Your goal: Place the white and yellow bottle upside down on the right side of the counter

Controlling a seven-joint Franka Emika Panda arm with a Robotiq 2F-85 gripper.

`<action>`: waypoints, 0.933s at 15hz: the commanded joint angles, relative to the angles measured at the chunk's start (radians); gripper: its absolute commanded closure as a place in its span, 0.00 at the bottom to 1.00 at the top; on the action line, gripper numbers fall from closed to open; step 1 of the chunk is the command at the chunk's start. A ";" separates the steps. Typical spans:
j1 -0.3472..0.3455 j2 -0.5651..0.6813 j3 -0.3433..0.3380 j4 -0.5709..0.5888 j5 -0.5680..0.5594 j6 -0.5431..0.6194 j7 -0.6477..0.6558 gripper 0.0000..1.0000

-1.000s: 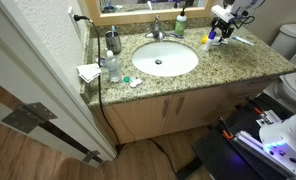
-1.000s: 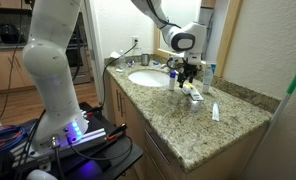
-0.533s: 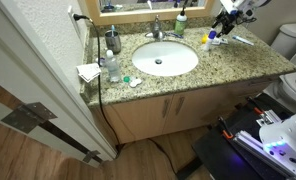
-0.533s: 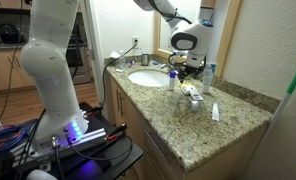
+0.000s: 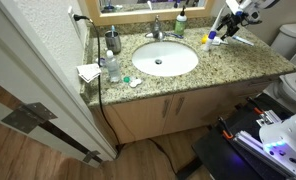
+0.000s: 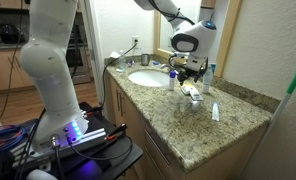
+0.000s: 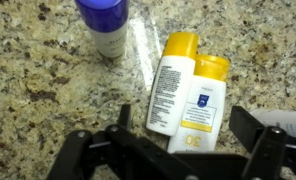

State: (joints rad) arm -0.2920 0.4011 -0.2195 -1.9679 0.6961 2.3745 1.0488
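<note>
Two white bottles with yellow caps [image 7: 173, 88] [image 7: 200, 108] lie flat side by side on the speckled granite counter [image 7: 48, 90]. In both exterior views they show as a small white and yellow shape [image 5: 209, 41] [image 6: 193, 94] to the right of the sink. I cannot tell which of the two is the task's bottle. My gripper [image 7: 186, 122] hangs open and empty straight above them, its fingers either side and not touching. It is also in both exterior views [image 5: 229, 20] [image 6: 191, 70].
A blue-capped bottle [image 7: 106, 24] [image 6: 171, 80] stands beside the two bottles. The white oval sink [image 5: 165, 60] and faucet [image 5: 156, 33] are mid-counter. A white tube [image 6: 214, 112] lies further right. Bottles and a cloth [image 5: 109, 62] crowd the left end. A toilet [image 5: 288, 42] stands beyond the right edge.
My gripper has risen a little above the two bottles. The bottles have not moved.
</note>
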 commanded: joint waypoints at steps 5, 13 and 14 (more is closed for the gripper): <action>-0.036 0.064 0.005 0.019 0.131 -0.067 -0.002 0.00; -0.018 0.085 -0.018 0.004 0.162 -0.039 0.008 0.00; -0.016 0.084 -0.018 0.005 0.162 -0.039 0.008 0.00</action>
State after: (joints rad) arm -0.3172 0.4837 -0.2262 -1.9654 0.8544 2.3405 1.0585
